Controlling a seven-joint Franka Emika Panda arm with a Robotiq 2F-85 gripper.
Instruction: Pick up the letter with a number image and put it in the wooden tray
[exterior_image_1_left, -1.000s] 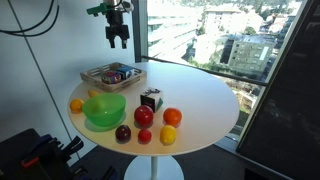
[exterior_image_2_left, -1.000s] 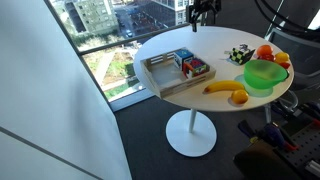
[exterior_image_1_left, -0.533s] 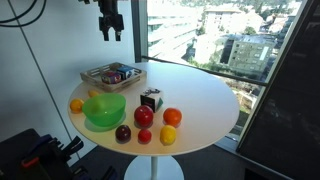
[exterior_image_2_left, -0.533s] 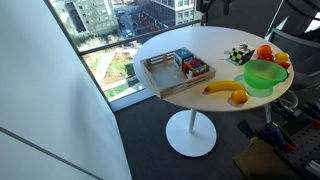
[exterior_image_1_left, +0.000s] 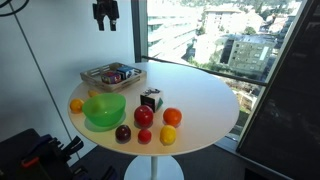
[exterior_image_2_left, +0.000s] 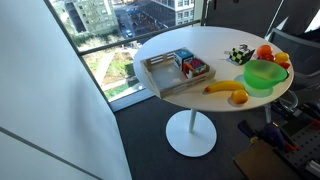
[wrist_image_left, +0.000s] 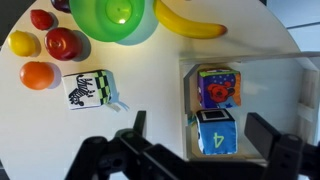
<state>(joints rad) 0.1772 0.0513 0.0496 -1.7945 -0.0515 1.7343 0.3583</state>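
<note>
In the wrist view the gripper (wrist_image_left: 198, 130) fills the lower edge, its jaws spread wide apart with nothing between them, and it hangs high over the counter (wrist_image_left: 150, 60). Directly below it lies the letter with a number image (wrist_image_left: 215, 133), a blue-edged block whose blue top face shows a 4; it sits inside the wooden tray (wrist_image_left: 240, 61), against the tray's wall on the side nearest the loose things. Just beyond it in the same tray is a second block (wrist_image_left: 217, 88) with a bright, many-coloured face, close beside the first. Outside the tray, on the bare counter, stands a black-and-white cube (wrist_image_left: 90, 88), well apart from both blocks. Past that cube lie an orange (wrist_image_left: 38, 75), a red apple (wrist_image_left: 63, 42) and a lemon (wrist_image_left: 24, 43), then the green bowl (wrist_image_left: 115, 18) with a banana (wrist_image_left: 190, 22) beside it. In an exterior view the gripper (exterior_image_1_left: 105, 20) is near the top of the frame, far above the wooden tray (exterior_image_1_left: 100, 70), which rests at the counter's edge nearest the window (exterior_image_1_left: 200, 35).
</note>
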